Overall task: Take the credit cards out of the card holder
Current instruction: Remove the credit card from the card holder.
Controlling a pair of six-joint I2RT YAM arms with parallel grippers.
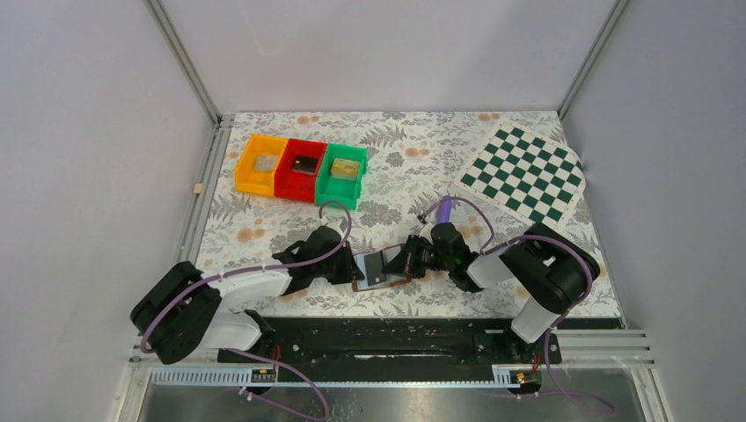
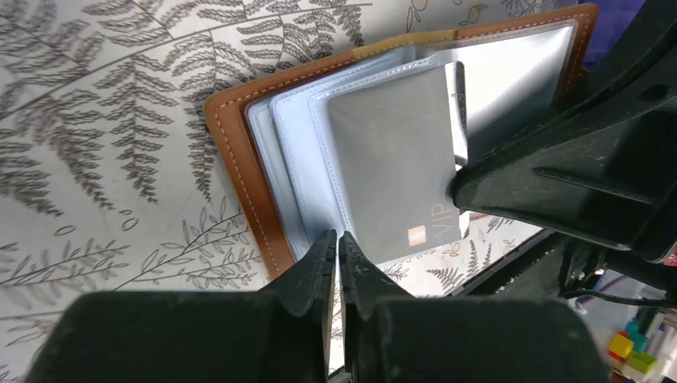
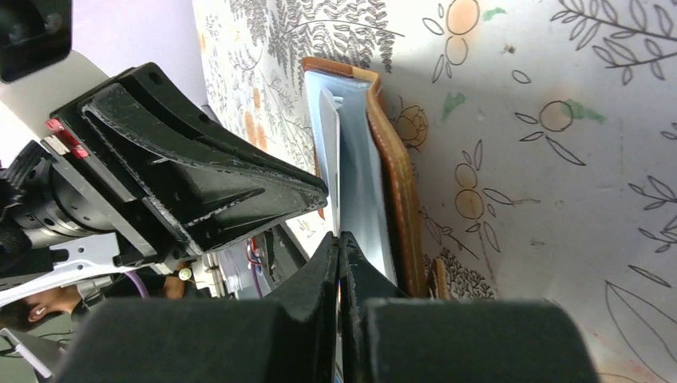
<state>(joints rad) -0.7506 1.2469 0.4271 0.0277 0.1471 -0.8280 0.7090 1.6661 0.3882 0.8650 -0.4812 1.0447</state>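
You had the left gripper (image 2: 335,241) pinched on a pale sleeve (image 2: 294,159) of the flat brown leather-like bifold card holder (image 2: 233,152), open on the floral table (image 1: 396,167), its silver card (image 2: 391,159) edging rightward against the closed right gripper (image 3: 339,243).

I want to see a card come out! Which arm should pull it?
Probably the right: the right gripper pinches the grey card at its poking-out edge, while the left gripper steadies the card holder.

card holder (image 2: 239,152): brown cover, pale stitching, pale blue-grey sleeves
card (image 2: 391,152): silver-grey, small orange square
surface (image 1: 405,158): white, grey fern print, orange blossoms
bins: orange bin (image 1: 249,183), red bin (image 1: 290,187), green bin (image 1: 336,192)
checkerboard (image 1: 523,174): green and white squares
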